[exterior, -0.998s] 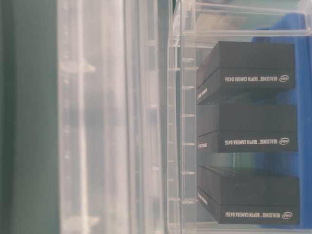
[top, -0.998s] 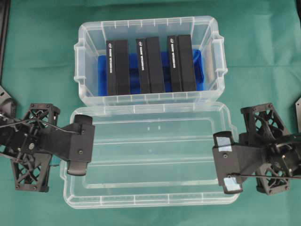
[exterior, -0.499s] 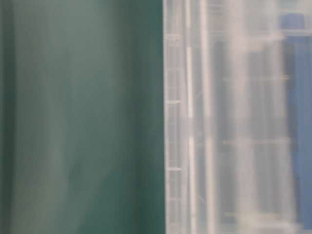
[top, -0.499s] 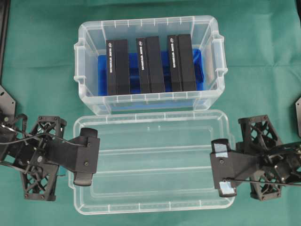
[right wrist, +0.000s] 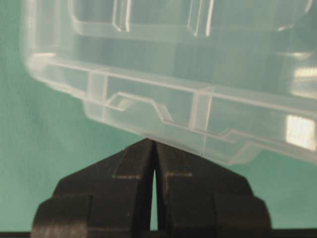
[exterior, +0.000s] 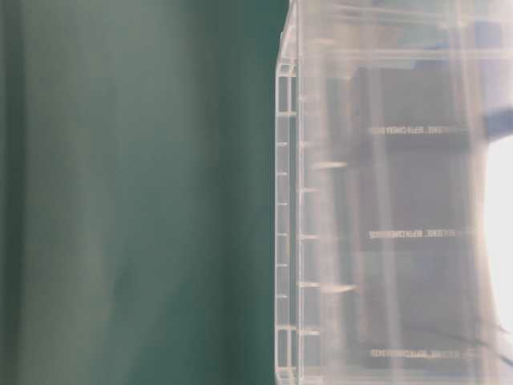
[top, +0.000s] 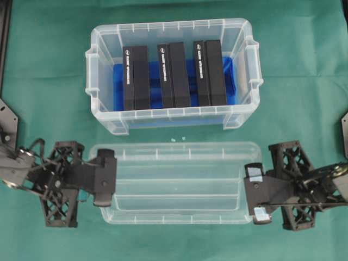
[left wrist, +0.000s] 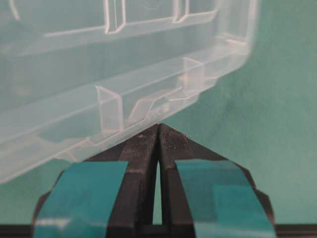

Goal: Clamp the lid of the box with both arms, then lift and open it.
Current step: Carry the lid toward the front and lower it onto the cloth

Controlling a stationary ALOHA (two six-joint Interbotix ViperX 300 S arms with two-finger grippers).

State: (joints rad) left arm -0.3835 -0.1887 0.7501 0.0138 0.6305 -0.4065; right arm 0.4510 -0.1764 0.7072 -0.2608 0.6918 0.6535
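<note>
The clear lid (top: pixel 179 182) is held tilted in front of the box (top: pixel 171 24), apart from it, spanning the gap between both arms. My left gripper (top: pixel 106 182), teal-taped, is shut on the lid's left short edge. In the left wrist view its fingertips (left wrist: pixel 158 130) meet at the lid's rim (left wrist: pixel 124 89). My right gripper (top: pixel 254 191), pale-taped, is shut on the right short edge, its tips (right wrist: pixel 152 144) closed at the lid's rim (right wrist: pixel 198 74). The box stands open with three black packs (top: pixel 174 76) on a blue liner. Its wall (exterior: pixel 296 200) fills the right of the table-level view.
Green cloth (top: pixel 304 65) covers the table all round. Black frame parts sit at the far left edge (top: pixel 4 32) and right edge (top: pixel 345 128). Two small pale specks (top: pixel 178 139) lie on the cloth between box and lid.
Both arms have carried the lid toward the near edge and lower, away from the box; it looks smaller overhead and shows in front of the box in the table-level view. Grips unchanged.
</note>
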